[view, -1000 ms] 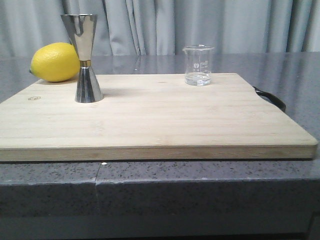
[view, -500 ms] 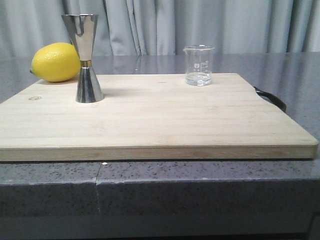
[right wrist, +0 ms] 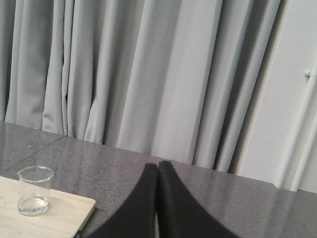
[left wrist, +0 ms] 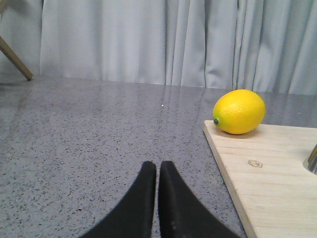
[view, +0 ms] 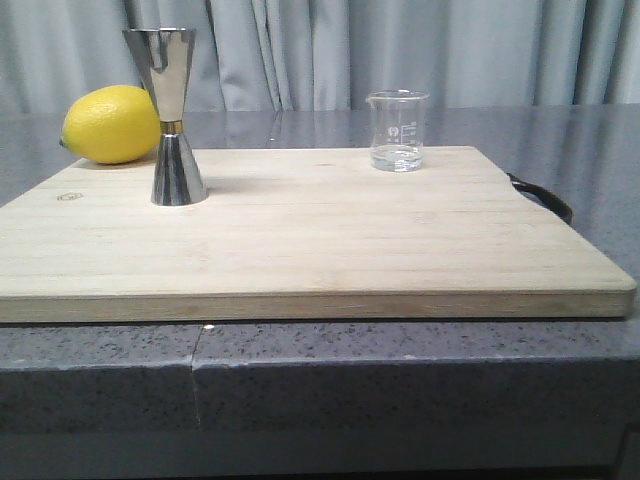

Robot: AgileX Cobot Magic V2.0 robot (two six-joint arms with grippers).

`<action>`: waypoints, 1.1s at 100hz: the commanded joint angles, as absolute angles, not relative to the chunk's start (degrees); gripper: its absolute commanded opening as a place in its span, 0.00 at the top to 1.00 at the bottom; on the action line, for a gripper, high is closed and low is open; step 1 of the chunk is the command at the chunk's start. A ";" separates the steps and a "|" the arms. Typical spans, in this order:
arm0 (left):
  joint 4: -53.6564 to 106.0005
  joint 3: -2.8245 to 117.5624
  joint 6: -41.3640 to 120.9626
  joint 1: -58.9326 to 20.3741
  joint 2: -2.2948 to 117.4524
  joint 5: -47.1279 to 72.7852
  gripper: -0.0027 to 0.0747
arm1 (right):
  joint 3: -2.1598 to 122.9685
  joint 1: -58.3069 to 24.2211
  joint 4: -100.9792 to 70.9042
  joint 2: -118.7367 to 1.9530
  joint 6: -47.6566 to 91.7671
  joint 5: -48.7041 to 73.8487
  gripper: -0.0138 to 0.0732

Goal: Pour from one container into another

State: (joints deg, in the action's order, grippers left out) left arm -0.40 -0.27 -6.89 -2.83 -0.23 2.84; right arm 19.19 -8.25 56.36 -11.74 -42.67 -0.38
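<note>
Across the last second we log almost no change: the jigger, the glass beaker and the lemon stand on the wooden cutting board just where the earlier front pictures had them, with only a slight wobble of framing. We take that to mean no pouring is under way at this moment. The jigger stands upright at the board's far left, just in front of the lemon; the beaker stands upright well apart from it, toward the far right edge, with a shallow layer of clear liquid in its bottom. The left gripper sits low over the grey countertop beside the board, its fingers pressed together with nothing between them; the right gripper is likewise closed and empty, off to the right of the beaker. We judge the scene fits two stages equally: liquid waiting in the beaker to go into the jigger, or a pour from the jigger into the beaker already made. What we cannot read: the jigger's upper cup is opaque and seen from the side, so its contents are hidden; the left wrist view cuts the jigger to a sliver; a dark loop at the board's right edge is partly hidden.
</note>
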 commanded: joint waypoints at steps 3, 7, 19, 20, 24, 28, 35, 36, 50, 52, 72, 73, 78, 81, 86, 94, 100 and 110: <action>-0.45 -2.25 -7.30 -3.25 -1.71 -1.05 0.99 | 20.66 -8.01 56.43 -12.14 -42.57 -2.54 0.93; -0.45 -2.25 -7.30 -3.25 -1.71 -1.05 0.99 | 20.66 -8.01 56.43 -12.14 -42.57 -2.54 0.93; -0.45 -2.25 -7.30 -3.25 -1.71 -1.05 0.99 | 20.66 -8.01 56.43 -12.14 -42.57 -2.54 0.93; -0.45 -2.25 -7.30 -3.25 -1.71 -1.05 0.99 | 20.66 -8.01 56.43 -12.14 -42.57 -2.54 0.93; -0.45 -2.25 -7.30 -3.25 -1.71 -1.05 0.99 | 20.66 -8.01 56.43 -12.14 -42.57 -2.54 0.93; -0.45 -2.25 -7.30 -3.25 -1.71 -1.05 0.99 | 20.66 -8.01 56.43 -12.14 -42.57 -2.54 0.93; -0.45 -2.25 -7.30 -3.25 -1.71 -1.05 0.99 | 20.66 -8.01 56.43 -12.14 -42.57 -2.54 0.93; -0.45 -2.25 -7.30 -3.25 -1.71 -1.05 0.99 | 20.66 -8.01 56.43 -12.14 -42.57 -2.54 0.93; -0.45 -2.25 -7.30 -3.25 -1.71 -1.05 0.99 | 20.29 -8.71 53.74 -12.14 -42.45 -1.31 0.93; -0.45 -2.25 -7.30 -3.25 -1.71 -1.05 0.99 | 20.29 -9.05 51.00 -12.14 -41.13 -0.59 0.93; -0.45 -2.25 -7.30 -3.25 -1.71 -1.05 0.99 | 19.06 -10.13 5.59 -10.26 0.35 11.44 0.93; -0.45 -2.25 -7.30 -3.25 -1.71 -1.05 0.99 | 18.70 -10.13 4.80 -10.07 1.66 11.18 0.93; -0.45 -2.25 -7.30 -3.25 -1.71 -1.05 0.99 | 16.96 -10.13 2.83 -8.61 2.53 8.29 0.93; -0.45 -2.25 -7.30 -3.25 -1.71 -1.05 0.99 | 15.77 -10.13 2.83 -7.49 2.41 5.82 0.93; -0.45 -2.25 -7.30 -3.25 -1.71 -1.05 0.99 | 13.51 -10.00 2.73 -6.00 2.41 2.33 0.93; -0.45 -2.25 -7.30 -3.25 -1.71 -1.05 0.99 | 9.84 -8.69 2.73 -4.12 0.94 -1.20 0.93; -0.45 -2.25 -7.30 -3.25 -1.71 -1.05 0.99 | 7.81 -7.26 2.73 -3.03 -1.01 -1.82 0.93; -0.45 -2.25 -7.30 -3.25 -1.71 -1.05 0.99 | 4.48 -4.64 2.73 -1.76 -5.08 -1.97 0.93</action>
